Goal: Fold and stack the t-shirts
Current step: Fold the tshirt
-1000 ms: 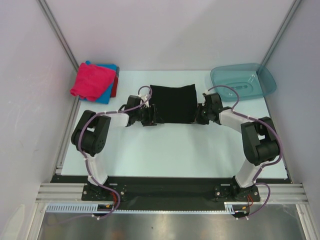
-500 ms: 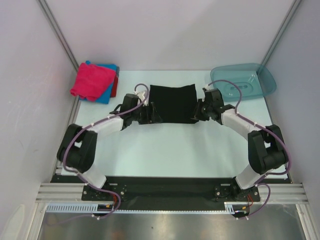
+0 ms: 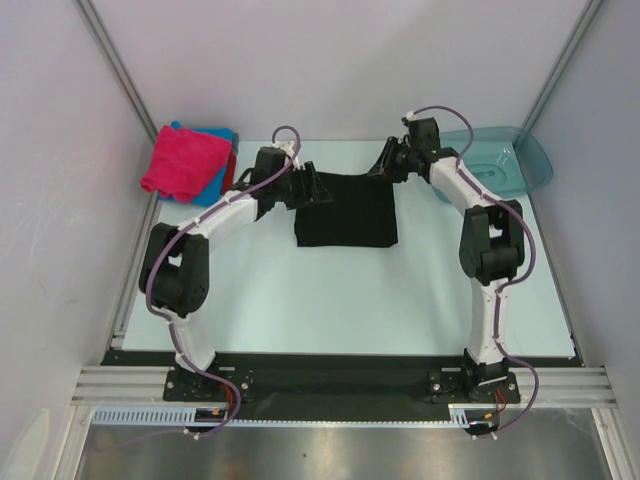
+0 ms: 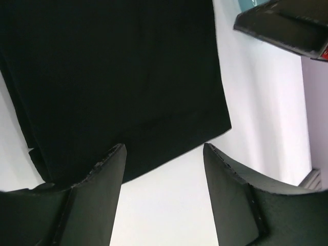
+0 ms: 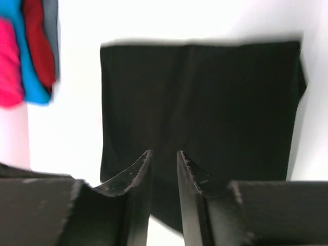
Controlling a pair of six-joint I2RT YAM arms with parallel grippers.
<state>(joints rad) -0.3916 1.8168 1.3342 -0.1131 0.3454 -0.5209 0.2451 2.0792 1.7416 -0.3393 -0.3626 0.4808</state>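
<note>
A black t-shirt (image 3: 345, 215) lies flat as a folded rectangle at mid-table. My left gripper (image 3: 316, 190) hovers at its far left corner. In the left wrist view the gripper (image 4: 164, 146) is wide open and empty, with bare table between the fingers and the shirt's edge (image 4: 113, 77) beyond. My right gripper (image 3: 386, 166) is at the shirt's far right corner. In the right wrist view it (image 5: 164, 152) hangs above the shirt (image 5: 230, 102), jaws a narrow gap apart with nothing between them. Folded pink (image 3: 183, 160), blue (image 3: 210, 188) and red (image 3: 231, 175) shirts are stacked at the far left.
A translucent teal basin (image 3: 515, 165) stands at the far right corner, just behind the right arm. Grey walls and metal frame posts close in the table on the left, right and back. The arm bases are bolted at the near edge.
Both grippers have moved from the shirt's near corners up to its far corners. The arms are stretched out farther. The black shirt lies flat.
</note>
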